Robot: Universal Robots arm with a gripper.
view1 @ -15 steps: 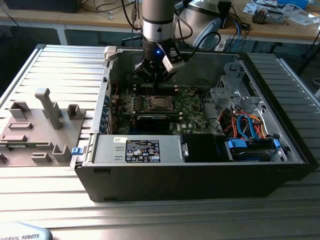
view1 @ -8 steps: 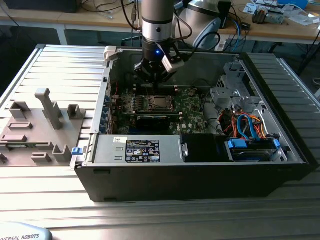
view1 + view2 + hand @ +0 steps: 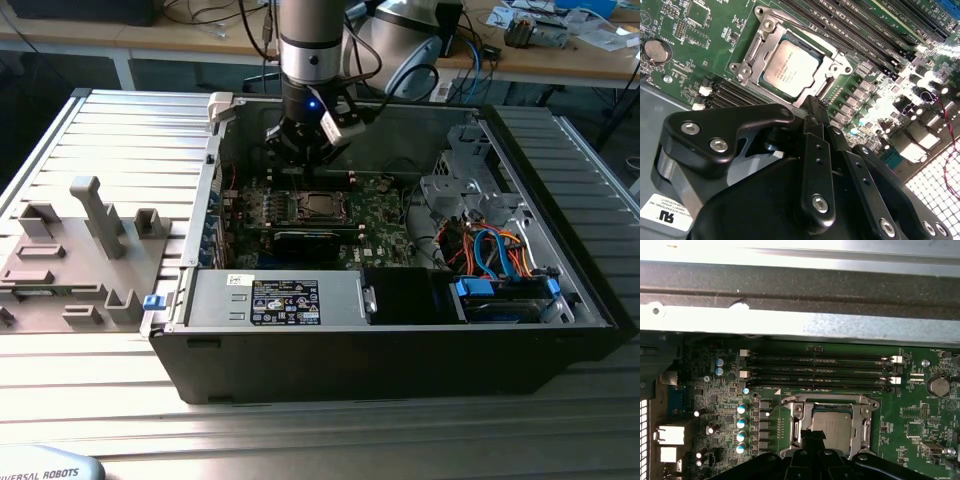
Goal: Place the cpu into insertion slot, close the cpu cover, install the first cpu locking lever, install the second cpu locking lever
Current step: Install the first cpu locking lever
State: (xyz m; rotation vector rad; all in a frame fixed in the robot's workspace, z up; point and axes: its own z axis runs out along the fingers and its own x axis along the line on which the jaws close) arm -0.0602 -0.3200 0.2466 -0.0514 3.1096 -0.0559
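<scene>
My arm hangs straight down, wrist vertical. The gripper (image 3: 305, 150) points downward, its black fingers (image 3: 812, 150) drawn together to a narrow tip in both wrist views (image 3: 812, 440), nothing between them, linkage arms splayed toward 4 and 8 o'clock.

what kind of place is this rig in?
Looks like a robotics lab or test workbench. An open computer case lies on a ribbed metal table under the arm's gripper, grey holders stand beside it, and a cluttered desk with cables runs behind.
</scene>
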